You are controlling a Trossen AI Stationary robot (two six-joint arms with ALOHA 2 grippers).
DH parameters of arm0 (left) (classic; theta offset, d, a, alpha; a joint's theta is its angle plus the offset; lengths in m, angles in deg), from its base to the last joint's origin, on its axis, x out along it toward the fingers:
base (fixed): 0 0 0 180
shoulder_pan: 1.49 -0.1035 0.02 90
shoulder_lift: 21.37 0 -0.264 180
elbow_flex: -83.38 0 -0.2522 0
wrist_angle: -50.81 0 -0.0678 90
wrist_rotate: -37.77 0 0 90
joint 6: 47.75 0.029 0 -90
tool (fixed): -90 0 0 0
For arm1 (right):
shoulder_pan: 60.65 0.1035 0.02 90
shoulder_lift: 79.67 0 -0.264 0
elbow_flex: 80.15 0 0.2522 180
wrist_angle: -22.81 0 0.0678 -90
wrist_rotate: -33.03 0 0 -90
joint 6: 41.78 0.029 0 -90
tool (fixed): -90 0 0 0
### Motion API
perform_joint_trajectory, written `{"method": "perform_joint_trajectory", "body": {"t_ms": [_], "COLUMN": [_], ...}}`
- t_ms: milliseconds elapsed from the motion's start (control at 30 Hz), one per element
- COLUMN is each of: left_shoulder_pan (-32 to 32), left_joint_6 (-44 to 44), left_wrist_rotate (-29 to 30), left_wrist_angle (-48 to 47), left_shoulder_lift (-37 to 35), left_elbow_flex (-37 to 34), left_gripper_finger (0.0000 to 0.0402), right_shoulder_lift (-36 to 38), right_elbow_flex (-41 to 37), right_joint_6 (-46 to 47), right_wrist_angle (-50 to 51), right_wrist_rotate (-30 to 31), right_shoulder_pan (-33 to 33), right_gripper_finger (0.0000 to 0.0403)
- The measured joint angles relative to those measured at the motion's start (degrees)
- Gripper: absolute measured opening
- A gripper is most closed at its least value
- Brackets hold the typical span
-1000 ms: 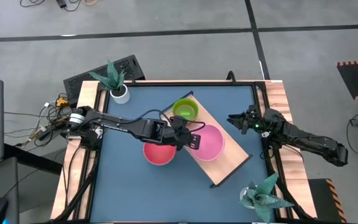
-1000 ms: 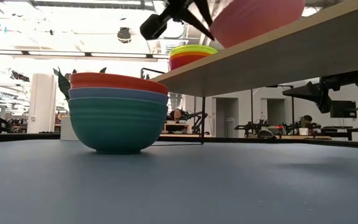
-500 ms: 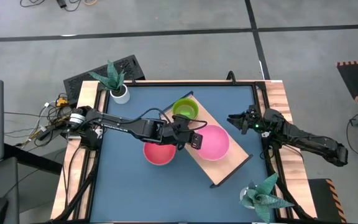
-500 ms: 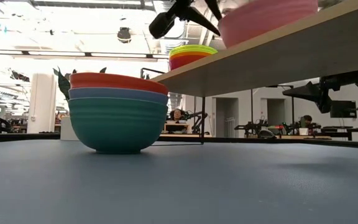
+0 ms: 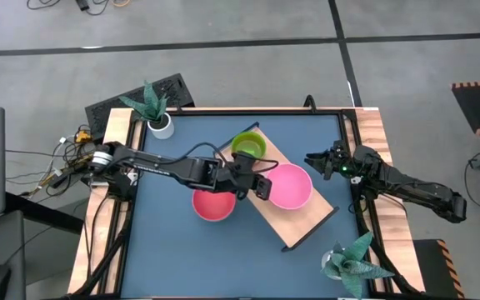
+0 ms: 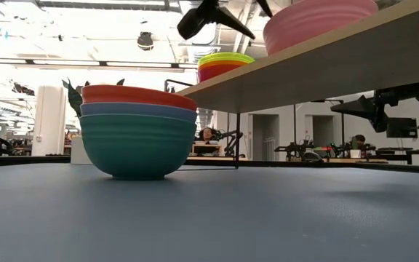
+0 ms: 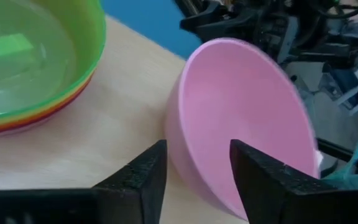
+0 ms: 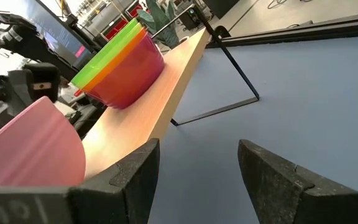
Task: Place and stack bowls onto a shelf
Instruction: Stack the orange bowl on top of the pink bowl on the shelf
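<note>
A large pink bowl stands level on the light wooden shelf, at about its middle. My left gripper is open at the bowl's near rim, one finger outside the wall and one over the hollow, with a gap on both sides. A stack of bowls with a green one on top stands at the shelf's far end. Another stack, red on top, teal at the bottom, rests on the blue tabletop beside the shelf. My right gripper waits open at the table's right edge.
A white pot with a plant stands at the table's far left corner and another plant at the near right. Wooden rails run along both sides. The shelf lies slantwise; bare blue tabletop lies near the front.
My left gripper has opened and let go of the pink bowl. The bowl, held tilted above the board a second ago, has come down onto the shelf, now stands level there, and has shifted a little toward the table's right edge.
</note>
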Motion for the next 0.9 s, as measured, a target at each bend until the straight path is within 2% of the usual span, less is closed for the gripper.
{"method": "perform_joint_trajectory", "body": {"t_ms": [133,400,633,767,900], "left_shoulder_pan": [0.0,0.5,1.3,2.4,3.0], "left_joint_6": [0.9,3.6,5.7,6.7,7.3], "left_wrist_rotate": [-0.6,-7.5,-12.7,-12.4,-9.0], "left_wrist_angle": [-0.5,-1.2,-3.8,-6.9,-11.9], "left_shoulder_lift": [-0.3,-3.3,-7.4,-10.1,-13.2], "left_elbow_flex": [0.0,0.0,0.0,0.0,0.0], "left_gripper_finger": [0.0161,0.0161,0.0161,0.0161,0.0161], "right_shoulder_lift": [0.0,0.0,0.0,0.0,0.0], "right_elbow_flex": [0.0,-0.1,0.3,3.9,10.0], "right_joint_6": [0.0,1.4,4.6,2.8,-1.9], "right_wrist_angle": [0.0,-1.4,-5.6,-6.0,-6.3], "right_wrist_rotate": [0.0,-0.4,-4.9,-5.3,-5.3], "right_shoulder_pan": [0.0,0.0,0.0,0.0,0.0], "right_gripper_finger": [0.0245,0.0245,0.0245,0.0245,0.0245]}}
